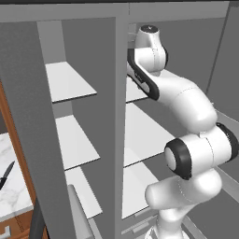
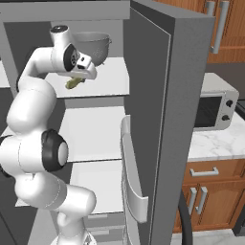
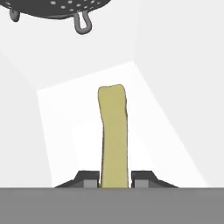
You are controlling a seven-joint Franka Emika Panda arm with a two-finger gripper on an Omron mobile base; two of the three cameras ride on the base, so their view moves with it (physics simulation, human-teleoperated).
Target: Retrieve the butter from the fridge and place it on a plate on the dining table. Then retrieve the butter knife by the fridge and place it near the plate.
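The fridge (image 1: 114,116) stands open, its white shelves showing in both base views. My gripper (image 2: 80,75) reaches in over an upper shelf (image 2: 107,79) of the right compartment. The butter (image 3: 113,131), a slim pale yellow-olive stick, runs straight away from the hand, and my gripper (image 3: 114,180) is shut on its near end, a dark fingertip (image 3: 89,180) pressed to each side. In the right base view the butter (image 2: 73,83) pokes out under the hand near the shelf's front edge. The butter knife (image 1: 6,174) lies dark on the marble counter left of the fridge.
A dark perforated colander (image 2: 93,45) sits on the same shelf just behind the butter, its base and feet also at the top of the hand view as the colander (image 3: 57,6). The open fridge door (image 2: 184,95) stands to the right, with a microwave (image 2: 213,110) on the counter beyond.
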